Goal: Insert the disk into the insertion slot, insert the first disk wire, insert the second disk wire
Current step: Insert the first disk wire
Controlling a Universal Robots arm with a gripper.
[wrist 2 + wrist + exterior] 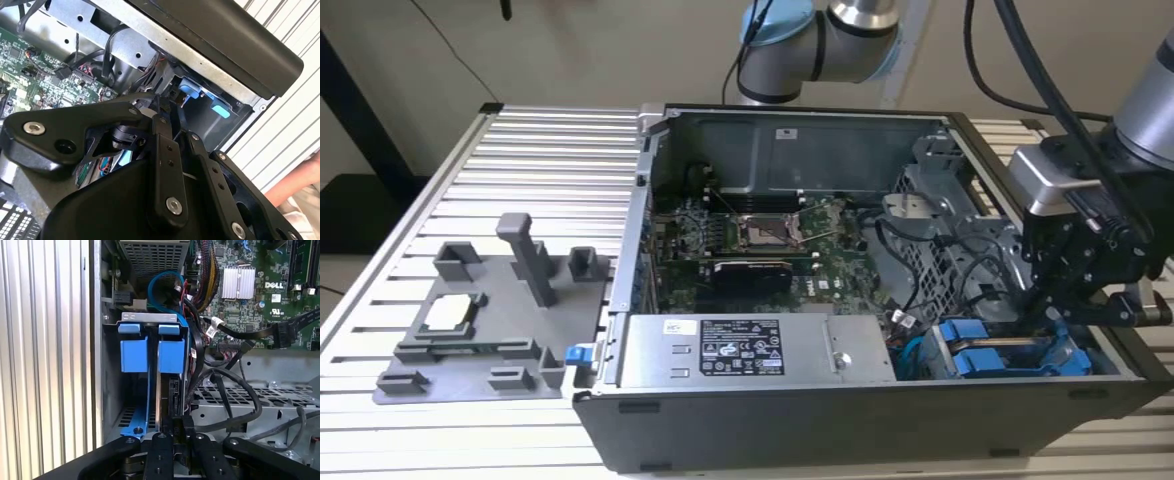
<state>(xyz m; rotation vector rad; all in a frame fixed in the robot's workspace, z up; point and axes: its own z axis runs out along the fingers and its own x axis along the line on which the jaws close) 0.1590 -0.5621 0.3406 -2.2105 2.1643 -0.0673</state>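
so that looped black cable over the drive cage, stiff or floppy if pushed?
Probably floppy but springy: the black cable holds a free loop over the grey drive cage in the first wrist view, so a push likely bends it. Thin, so probably light. It crosses other cables and may drag them.

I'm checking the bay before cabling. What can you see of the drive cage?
The drive cage is grey sheet metal, set in a corner of the case beside the power supply. Two blue plastic carriers stand on edge in it, side by side, tabs level. Black cables loop past one side. The claw hangs close over it.
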